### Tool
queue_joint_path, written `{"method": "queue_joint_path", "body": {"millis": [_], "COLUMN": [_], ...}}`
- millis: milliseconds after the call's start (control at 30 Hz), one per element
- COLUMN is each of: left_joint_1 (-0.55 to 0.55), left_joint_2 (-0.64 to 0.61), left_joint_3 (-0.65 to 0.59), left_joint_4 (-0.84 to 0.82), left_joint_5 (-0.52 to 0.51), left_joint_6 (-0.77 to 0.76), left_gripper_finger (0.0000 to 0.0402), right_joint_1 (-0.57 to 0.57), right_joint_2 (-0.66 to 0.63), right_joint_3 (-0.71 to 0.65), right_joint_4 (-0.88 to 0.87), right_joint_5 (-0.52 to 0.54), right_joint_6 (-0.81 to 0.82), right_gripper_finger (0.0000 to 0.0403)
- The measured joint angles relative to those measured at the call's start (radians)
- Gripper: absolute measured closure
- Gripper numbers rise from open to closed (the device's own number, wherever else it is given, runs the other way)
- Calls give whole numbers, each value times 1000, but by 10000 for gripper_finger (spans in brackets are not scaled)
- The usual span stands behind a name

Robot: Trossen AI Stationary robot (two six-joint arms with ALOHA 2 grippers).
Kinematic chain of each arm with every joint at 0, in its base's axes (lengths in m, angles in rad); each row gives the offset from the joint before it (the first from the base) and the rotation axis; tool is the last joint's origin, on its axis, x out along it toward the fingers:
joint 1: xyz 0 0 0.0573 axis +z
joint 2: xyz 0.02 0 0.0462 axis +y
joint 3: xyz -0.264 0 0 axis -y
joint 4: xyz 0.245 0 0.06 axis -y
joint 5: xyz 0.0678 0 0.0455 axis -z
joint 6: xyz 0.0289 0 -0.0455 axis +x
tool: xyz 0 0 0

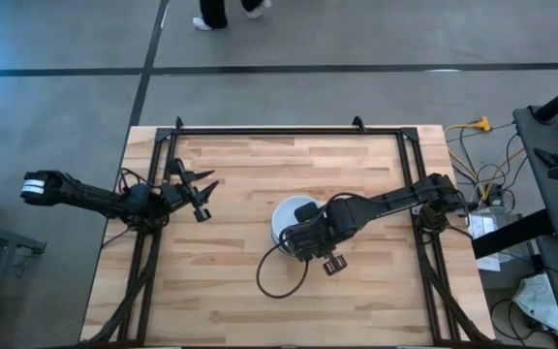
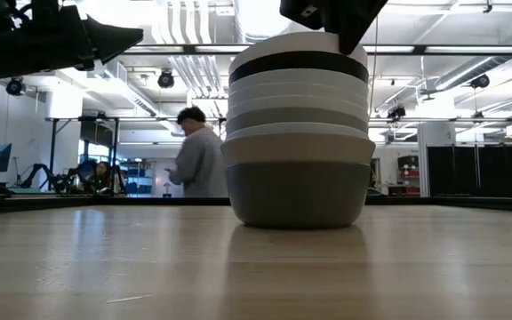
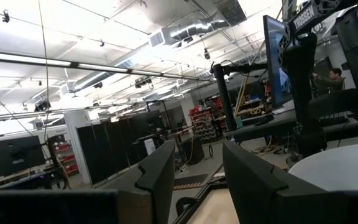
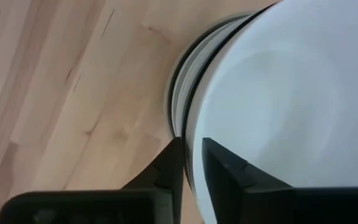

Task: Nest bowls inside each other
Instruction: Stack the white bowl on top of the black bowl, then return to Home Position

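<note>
pale wooden planks make up the table (image 1: 231, 281), framed by dark rails, with grey floor around it. from above, the right gripper (image 1: 310, 242) sits directly over the near rim of the stacked bowls (image 1: 287, 215), so most of the stack lies under and just beyond its wrist. the left gripper (image 1: 198, 194) hangs well off to the side, apart from the bowls, with its fingers spread and nothing between them.

at table height, the bowls (image 2: 297, 133) stand as one nested tower, a grey one at the bottom, white, grey and one black band above, a white bowl on top. the right gripper (image 2: 332, 18) comes down onto that top rim; behind, a person stands in the workshop.

past the left arm's own fingers (image 3: 160, 171), parted and empty, a white bowl edge (image 3: 337, 168) shows ahead and to one side.

from the right wrist, two fingers (image 4: 174, 163) straddle the rim of the top white bowl (image 4: 291, 93), one inside and one outside, a narrow gap between them; whether they grip or have just let go i cannot tell.

the risk, as i judge it: if the fingers lift while pinching or dragging the rim, the top bowl could tilt or ride up, and the tall stack may shift or topple.
</note>
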Motion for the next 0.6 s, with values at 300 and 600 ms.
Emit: {"method": "queue_joint_path", "body": {"millis": [300,600], "left_joint_1": [0,0], "left_joint_2": [0,2], "left_joint_3": [0,0], "left_joint_4": [-1,-2], "left_joint_5": [0,27], "left_joint_6": [0,-4], "left_gripper_finger": [281,281], "right_joint_1": [0,1], "right_joint_2": [-17,-185], "right_joint_3": [0,0], "right_joint_4": [-3,-32], "right_joint_5": [3,2], "right_joint_6": [17,154], "right_gripper_finger": [304,285]}}
